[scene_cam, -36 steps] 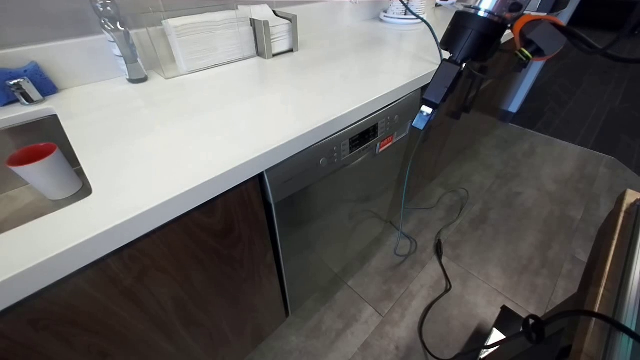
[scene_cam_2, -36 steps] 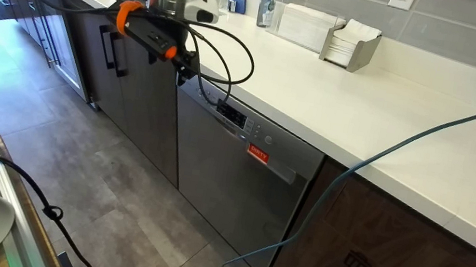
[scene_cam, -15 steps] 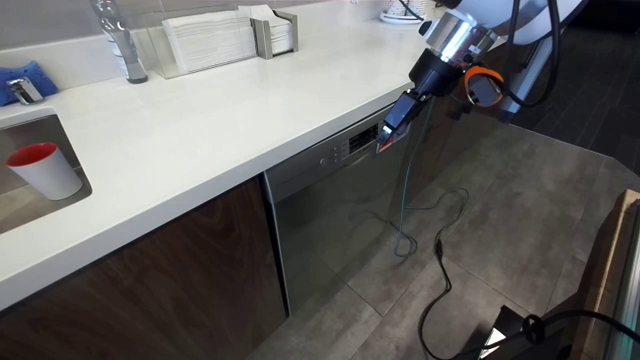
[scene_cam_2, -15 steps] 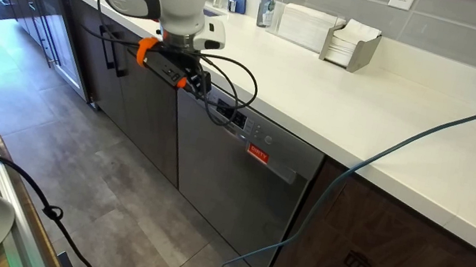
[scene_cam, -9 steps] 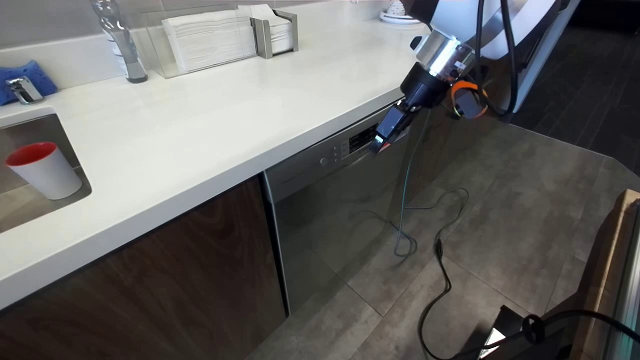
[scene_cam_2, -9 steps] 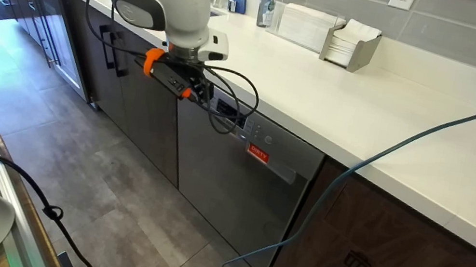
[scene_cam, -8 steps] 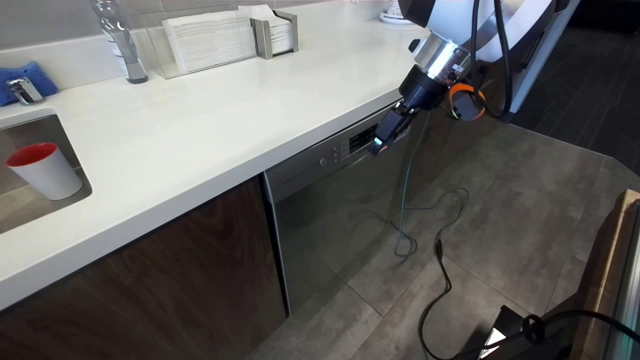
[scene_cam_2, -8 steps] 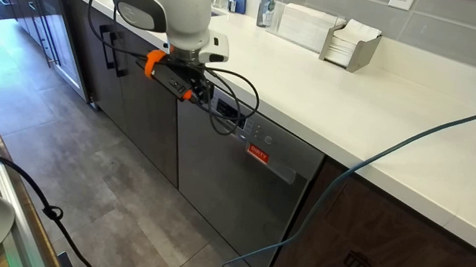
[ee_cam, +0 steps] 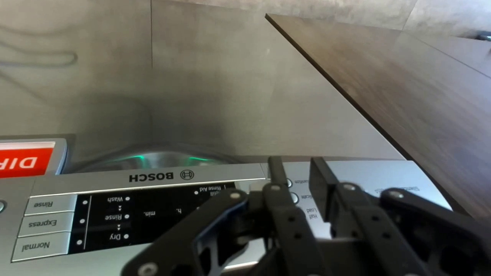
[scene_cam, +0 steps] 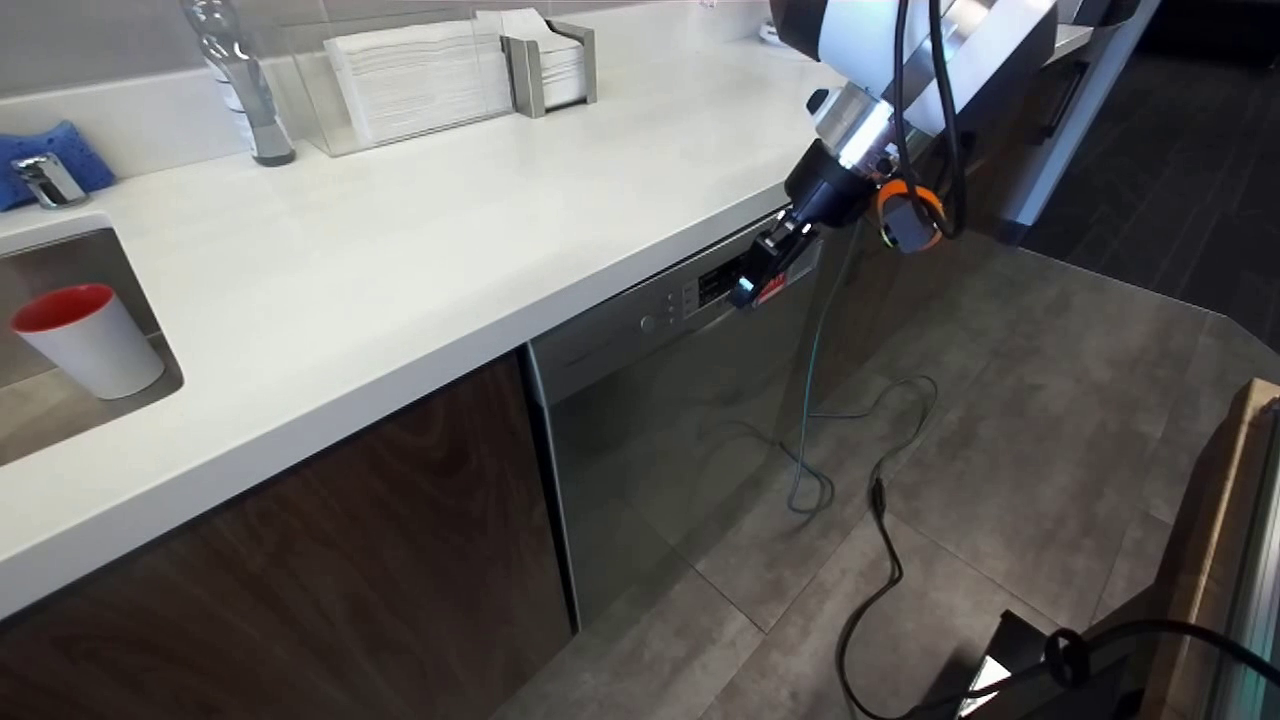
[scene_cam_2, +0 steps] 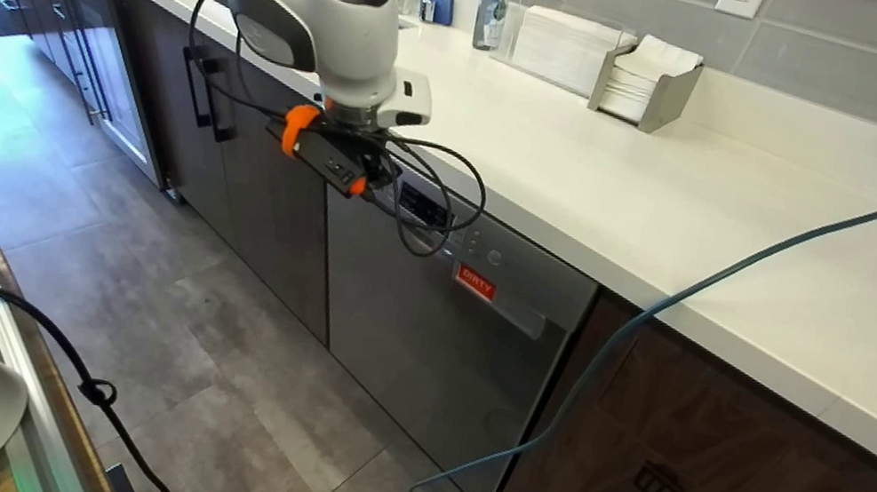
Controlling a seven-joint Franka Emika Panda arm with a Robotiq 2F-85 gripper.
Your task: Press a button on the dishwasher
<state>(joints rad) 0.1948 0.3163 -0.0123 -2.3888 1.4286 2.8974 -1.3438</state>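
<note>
The dishwasher (scene_cam: 660,470) has a brushed steel front, seen in both exterior views. Across its top runs a control panel with a black display (scene_cam_2: 425,208). The wrist view shows this panel upside down, with Rinse, Express and Normal buttons (ee_cam: 44,224) on the left. My gripper (ee_cam: 297,163) stands over the panel's other end, jaws partly narrowed with a gap and nothing gripped. Round buttons (ee_cam: 294,197) marked Sanitize and Delicate show partly behind one finger. Whether a fingertip touches the panel I cannot tell. In an exterior view the gripper (scene_cam: 742,292) is close before the panel.
The white countertop (scene_cam: 480,270) overhangs just above the panel. A red DIRTY sign (scene_cam_2: 476,282) sits on the dishwasher door. Loose black cables (scene_cam_2: 468,206) loop round my wrist, and a blue cable (scene_cam_2: 586,380) hangs before the dishwasher. Dark wooden cabinets (scene_cam: 330,560) flank it.
The arm has come down and across to the dishwasher's panel, over the last half second only slightly further along it. The fingers have drawn closer together.
</note>
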